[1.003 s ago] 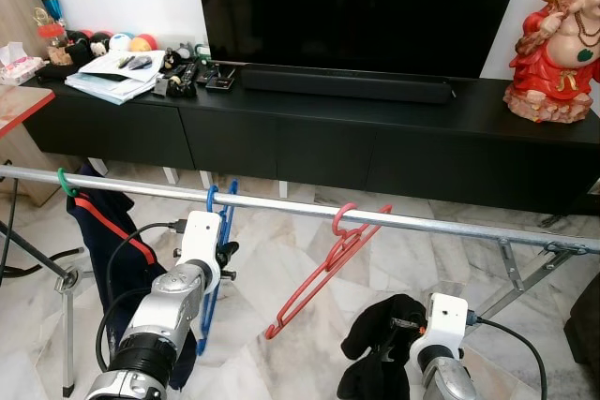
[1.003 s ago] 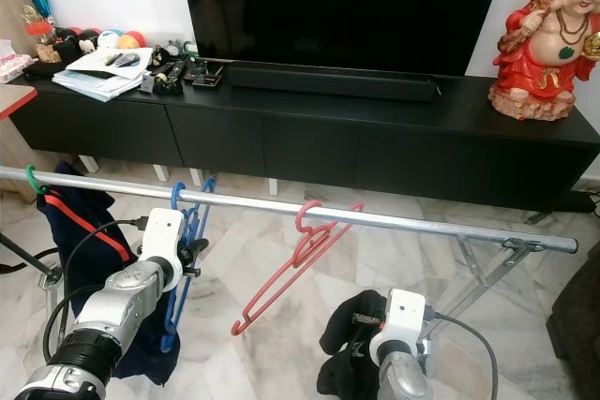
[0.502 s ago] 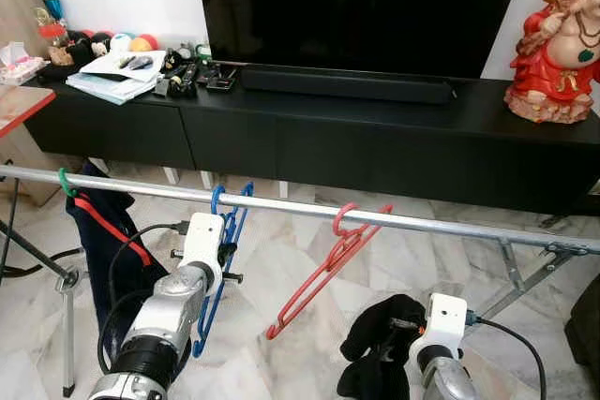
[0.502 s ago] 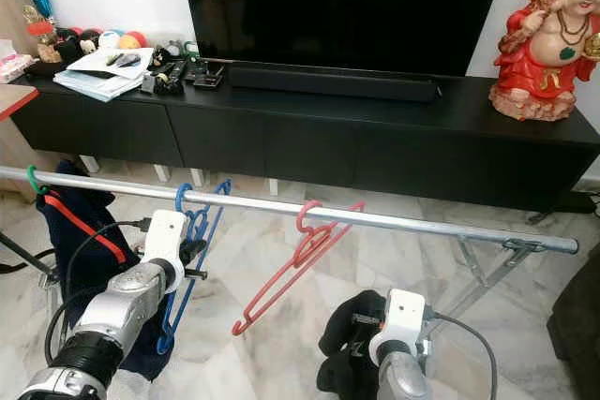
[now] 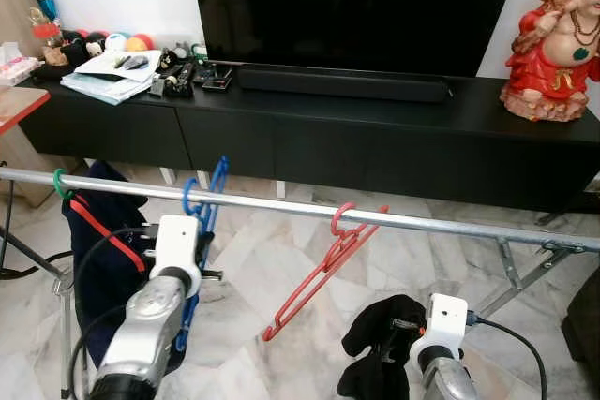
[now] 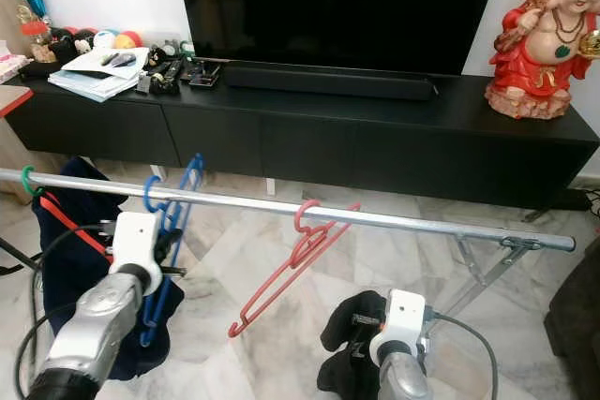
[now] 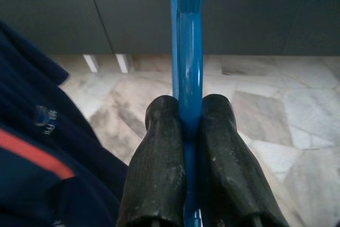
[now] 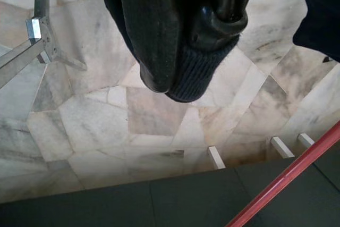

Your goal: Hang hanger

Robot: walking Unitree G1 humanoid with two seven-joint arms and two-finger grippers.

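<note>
Near: right gripper low at the robot's right, fingers pinched on a dark knit garment that hangs below the rail, near the floor; idle for the hang. Left gripper is the working one, fingers pressed together on the blue hanger, pinching its flat body edge-on in the left wrist view.

Blue hanger sits straight ahead of and above the left gripper: its body runs up from the pinch to the hook, and the hook looks to sit over the metal rail, though full seating can't be confirmed. Long axis runs steeply up-down and away from the robot, roughly crosswise to the rail, hook end pointing up. Left arm is clearly nearer.

Same rail: navy garment with red stripe on a green hook at the left, red hanger hooked mid-rail and slanting down toward the robot.

Far: black TV cabinet, red figurine on its right end
</note>
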